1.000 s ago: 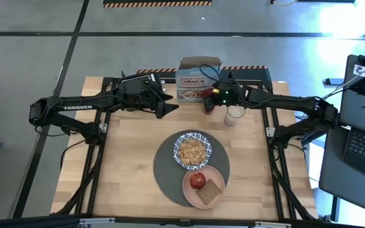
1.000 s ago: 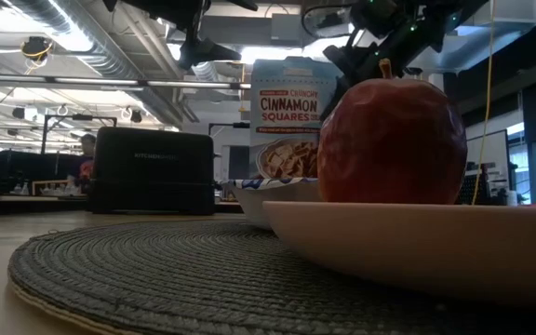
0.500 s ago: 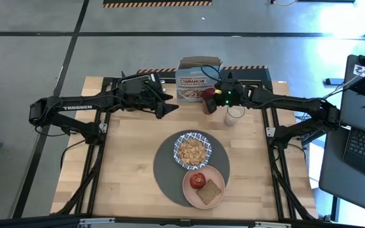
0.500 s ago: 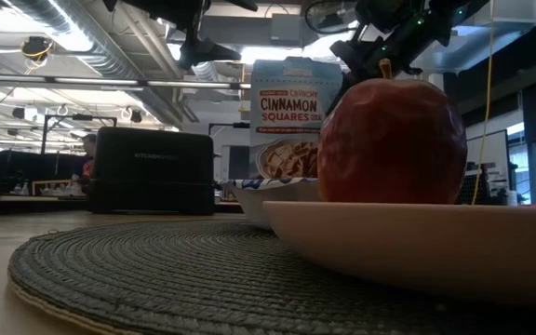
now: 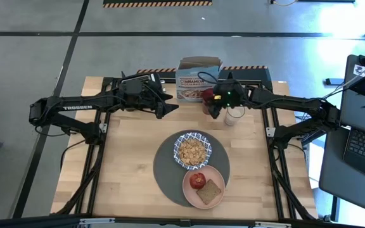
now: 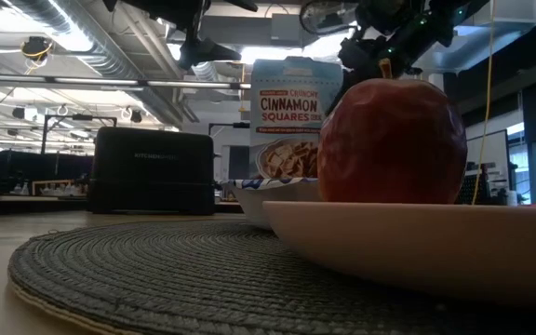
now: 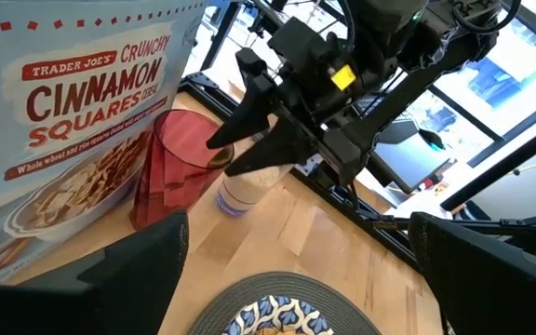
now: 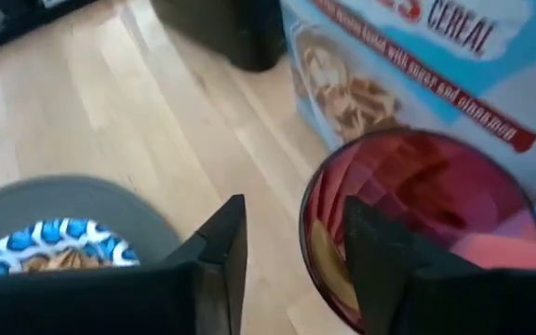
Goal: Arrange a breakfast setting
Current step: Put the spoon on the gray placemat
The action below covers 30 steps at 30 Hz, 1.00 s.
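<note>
While the round dark-grey woven mat (image 5: 191, 166) lies at mid-table, its blue-and-white patterned bowl (image 5: 192, 151) holds cereal and the salmon-pink plate (image 5: 203, 187) carries an apple (image 5: 198, 180) and toast (image 5: 210, 192). Behind, the right gripper (image 7: 220, 156), fingers parted, straddles the faceted red tumbler's (image 7: 173, 167) rim beside the milk glass (image 5: 234, 114). The left gripper (image 5: 172, 107) hovers spread.

A red tumbler (image 7: 177, 167), a blue-and-white patterned bowl (image 5: 192, 151), a dark-grey mat (image 5: 166, 168) and a salmon-pink plate (image 5: 203, 186).
</note>
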Each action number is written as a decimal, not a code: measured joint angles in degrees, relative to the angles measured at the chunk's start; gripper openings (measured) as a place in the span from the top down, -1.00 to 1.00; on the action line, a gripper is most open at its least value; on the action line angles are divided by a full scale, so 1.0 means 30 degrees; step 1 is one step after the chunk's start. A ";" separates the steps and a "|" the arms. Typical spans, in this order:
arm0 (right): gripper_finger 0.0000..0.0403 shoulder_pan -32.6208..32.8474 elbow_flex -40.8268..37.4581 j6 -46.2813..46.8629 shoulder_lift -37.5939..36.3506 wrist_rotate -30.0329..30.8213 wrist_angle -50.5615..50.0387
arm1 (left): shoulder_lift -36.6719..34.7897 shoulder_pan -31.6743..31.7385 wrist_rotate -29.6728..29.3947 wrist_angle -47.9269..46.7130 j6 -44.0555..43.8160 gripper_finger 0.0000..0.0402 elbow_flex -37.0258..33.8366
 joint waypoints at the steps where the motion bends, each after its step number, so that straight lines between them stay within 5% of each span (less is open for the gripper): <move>1: 0.35 0.0000 0.0000 -0.0032 0.0000 -0.0115 -0.0223 | 0.0000 0.0000 -0.0007 0.0000 0.0001 -0.97 0.0000; 11: 0.52 0.0000 0.0000 -0.0073 0.0232 0.0345 -0.1535 | 0.0000 0.0000 -0.0117 0.0007 0.0097 -0.97 0.0000; 20: 0.96 0.0000 0.0007 -0.0234 0.1046 -0.0145 -0.0677 | 0.0000 0.0000 -0.0117 -0.0007 0.0103 -0.97 0.0000; 30: 0.98 0.0000 0.0007 -0.0301 0.1071 -0.0644 0.0478 | 0.0000 -0.0007 -0.0102 -0.0335 0.0060 -0.97 0.0000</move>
